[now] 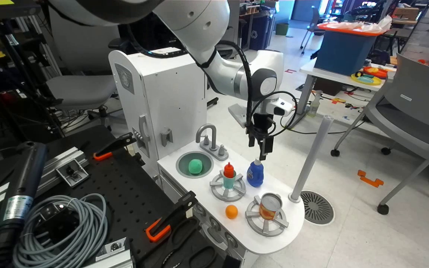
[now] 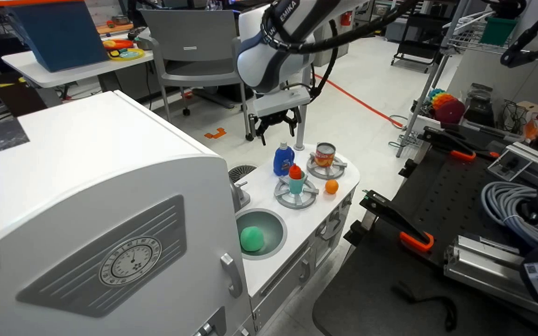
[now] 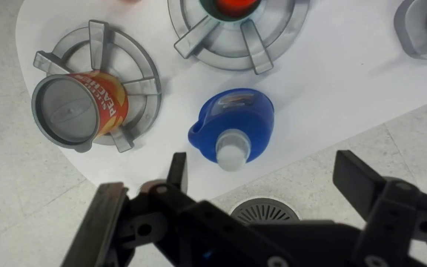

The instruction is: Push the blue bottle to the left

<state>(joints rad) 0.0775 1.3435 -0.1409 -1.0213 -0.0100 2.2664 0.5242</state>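
The blue bottle (image 1: 255, 174) stands upright on the white play-kitchen counter (image 1: 214, 227), beside a grey burner. It has a white cap and a small loop handle. It also shows in an exterior view (image 2: 283, 161), and from above in the wrist view (image 3: 243, 115). My gripper (image 1: 258, 149) is open and empty, above the counter's edge near the bottle. In an exterior view the gripper (image 2: 278, 136) hangs above the bottle. In the wrist view the spread fingers (image 3: 260, 163) do not touch the bottle, and its cap lies ahead of the gap, nearer the left finger.
A teal cup (image 1: 229, 182) with a red squeeze bottle (image 1: 229, 170) stands on one burner. A peach can (image 1: 269, 208) stands on another. An orange ball (image 1: 231, 211), a sink (image 1: 180, 163) with a green ball, a faucet (image 1: 213, 138) and a grey post (image 1: 311, 160) are around.
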